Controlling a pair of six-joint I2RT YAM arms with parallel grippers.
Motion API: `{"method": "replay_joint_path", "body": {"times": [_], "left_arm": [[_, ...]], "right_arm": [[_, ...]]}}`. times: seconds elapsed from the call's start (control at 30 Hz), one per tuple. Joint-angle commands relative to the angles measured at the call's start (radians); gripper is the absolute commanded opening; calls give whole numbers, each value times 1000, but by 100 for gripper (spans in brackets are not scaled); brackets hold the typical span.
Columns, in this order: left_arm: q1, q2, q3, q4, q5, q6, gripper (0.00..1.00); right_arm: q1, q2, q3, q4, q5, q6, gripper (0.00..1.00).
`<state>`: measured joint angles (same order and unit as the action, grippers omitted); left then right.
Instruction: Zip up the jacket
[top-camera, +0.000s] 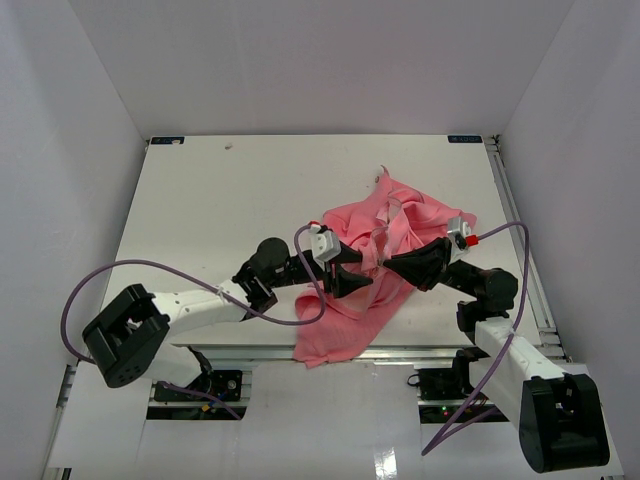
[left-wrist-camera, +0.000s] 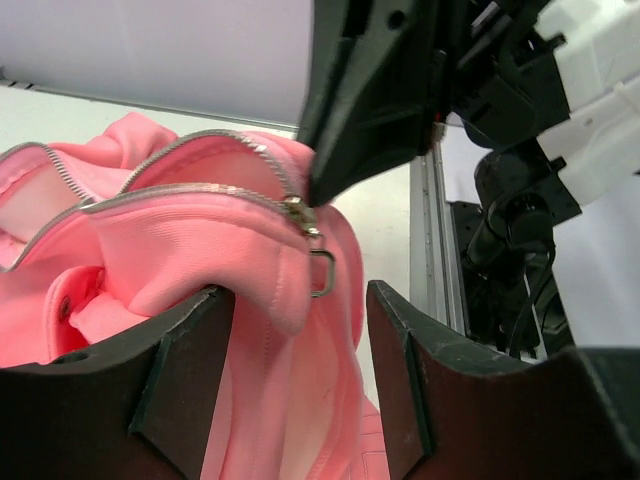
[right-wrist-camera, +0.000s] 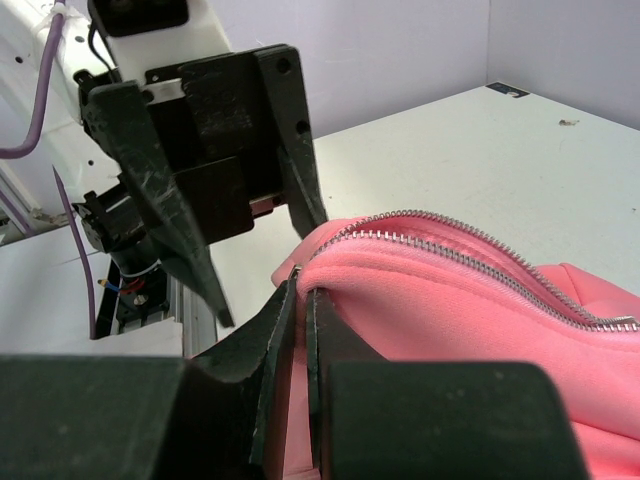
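left gripper (left-wrist-camera: 300, 300), low in its wrist view, is released, its fingers apart with a fold of the jacket (top-camera: 425, 222) hanging between them. right gripper (right-wrist-camera: 303, 292) is clenched on the jacket edge beside the zipper slider (left-wrist-camera: 302, 213). in the top view the jacket lies crumpled right of centre on the white table (top-camera: 230, 190).

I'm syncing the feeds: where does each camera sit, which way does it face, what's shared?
Top external: overhead, behind the left arm and right arm, both in view, looking down on the table.
Left wrist: on the left arm, looking along the open left tool at the jacket and zipper slider.
Right wrist: on the right arm, looking along the right tool, shut on the jacket's edge.
Shared: each wrist view shows the other tool; all show the jacket.
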<state>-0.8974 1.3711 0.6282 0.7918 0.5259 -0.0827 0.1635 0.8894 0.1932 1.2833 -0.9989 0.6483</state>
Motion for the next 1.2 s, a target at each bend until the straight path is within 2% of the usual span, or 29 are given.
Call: {"method": "replay_joint_path", "body": {"times": [0.0,0.13,0.2,0.53,0.67,0.73,0.8,0.93,1.03,1.17], "left_arm": [[101,19,42,41,128,-223,66],[194,67,-1,226,279,-463,66],[207,85,5,271,323,-497,66],[207,147,50,292,381,-655,66],[207,120,73,161,334,-648,65],[209,72,88,1,224,-572,64],[208,18,88,-86,138,-520,64],[207,-45,100,-212,42,-594,68],[207,-19,164,-316,77,-635,64],[206,5,149,-271,108,-694,59]], "right_arm": [[-2,-7,9,208,-9,4,8],[-2,-6,6,208,-7,-1,8],[-2,-6,6,208,-7,-1,8],[-2,-10,3,205,-3,-6,8],[-1,-10,0,205,-4,-7,8],[-1,-13,-2,204,-4,-7,8],[-1,-15,-4,201,-2,-9,8],[-1,-17,-1,193,2,-14,8],[-1,-18,2,191,2,-13,8],[1,-34,2,175,5,-22,8]]}}
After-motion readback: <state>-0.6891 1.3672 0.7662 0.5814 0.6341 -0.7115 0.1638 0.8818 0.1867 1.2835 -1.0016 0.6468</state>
